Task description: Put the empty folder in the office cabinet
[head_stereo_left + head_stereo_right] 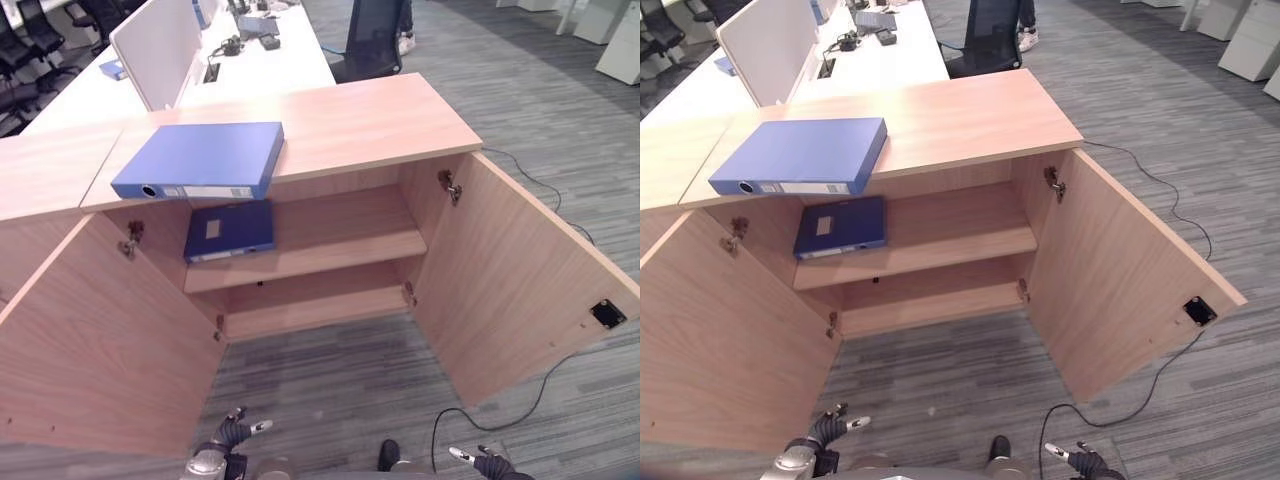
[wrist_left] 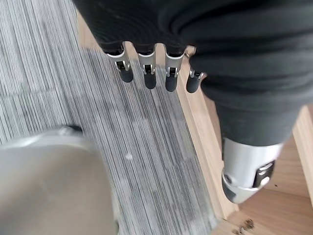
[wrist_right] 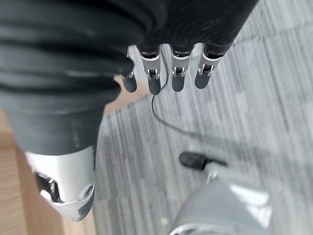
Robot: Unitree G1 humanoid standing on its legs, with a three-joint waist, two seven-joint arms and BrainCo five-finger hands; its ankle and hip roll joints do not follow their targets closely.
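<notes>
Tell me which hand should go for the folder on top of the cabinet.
Left, probably. The folder lies toward the cabinet top's left end, nearer the left hand. The right hand hangs low on the far side; both hands are open and empty.

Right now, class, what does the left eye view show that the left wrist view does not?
The left eye view shows the blue box folder lying on the wooden cabinet's top, a second blue folder on the upper shelf, and both doors open. The left wrist view shows the left hand with straight fingers, holding nothing. Both show grey striped carpet.
</notes>
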